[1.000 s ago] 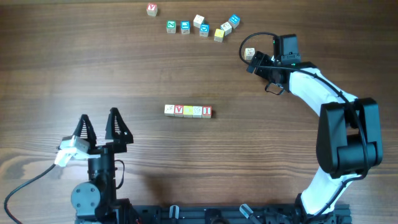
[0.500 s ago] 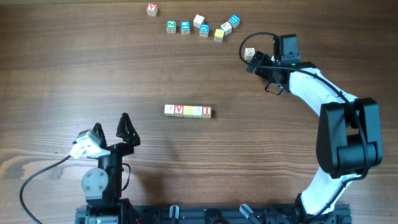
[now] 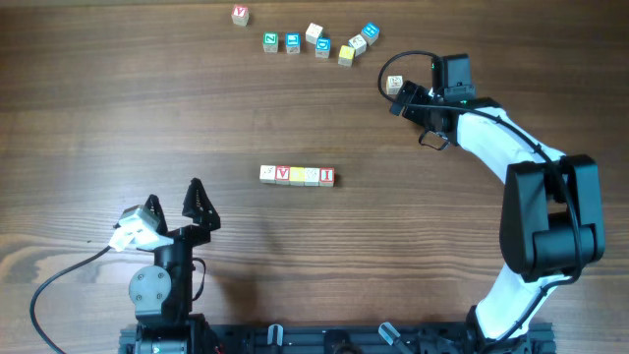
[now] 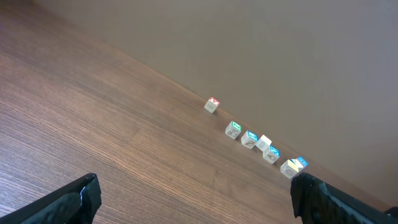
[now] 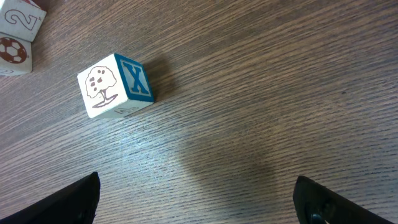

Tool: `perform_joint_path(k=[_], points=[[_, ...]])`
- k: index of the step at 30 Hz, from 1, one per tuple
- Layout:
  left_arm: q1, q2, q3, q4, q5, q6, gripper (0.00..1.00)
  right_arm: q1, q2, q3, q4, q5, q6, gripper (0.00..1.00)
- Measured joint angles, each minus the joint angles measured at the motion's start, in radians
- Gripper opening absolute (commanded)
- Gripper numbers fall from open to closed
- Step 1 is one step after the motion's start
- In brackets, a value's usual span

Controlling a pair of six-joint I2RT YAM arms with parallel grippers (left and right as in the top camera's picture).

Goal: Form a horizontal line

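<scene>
The horizontal line [image 3: 297, 175] is a row of several small letter cubes touching side by side at the table's middle: a cream cube [image 3: 267, 173] at its left end, a red "V" [image 3: 283, 174], a yellow one [image 3: 297, 175], and a red "I" [image 3: 326, 177] at its right end. My left gripper [image 3: 175, 200] is open and empty, below and left of the row. My right gripper [image 3: 418, 120] is open and empty at the upper right. Neither wrist view shows the row. Both pairs of jaws stand wide over bare wood [image 4: 196, 193] [image 5: 196, 193].
A blue "X" cube with a tree picture [image 5: 116, 86] lies just beyond my right fingers [image 3: 394, 85]. Several loose cubes [image 3: 322, 45] are scattered along the far edge, with a red-lettered one [image 3: 240, 15] apart at their left. The left wrist view shows them far off [image 4: 249, 138].
The left arm has shifted to the right and turned, so its open gripper now points up and to the right. The right arm and the cubes have not moved.
</scene>
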Motion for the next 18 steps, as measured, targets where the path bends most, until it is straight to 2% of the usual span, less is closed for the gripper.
perform_joint_path(k=[3,7,9,18], points=[[0.0,0.0,0.0,0.0,0.005,0.053,1.0,0.0,0.0,0.0,0.0,0.0,0.0,1.0],[0.0,0.0,0.0,-0.001,0.024,0.223,1.0,0.0,0.0,0.0,0.0,0.0,0.0,1.0],[0.0,0.0,0.0,-0.002,0.028,0.271,1.0,0.0,0.0,0.0,0.0,0.0,0.0,1.0],[0.0,0.0,0.0,-0.002,0.031,0.308,1.0,0.0,0.0,0.0,0.0,0.0,0.0,1.0]])
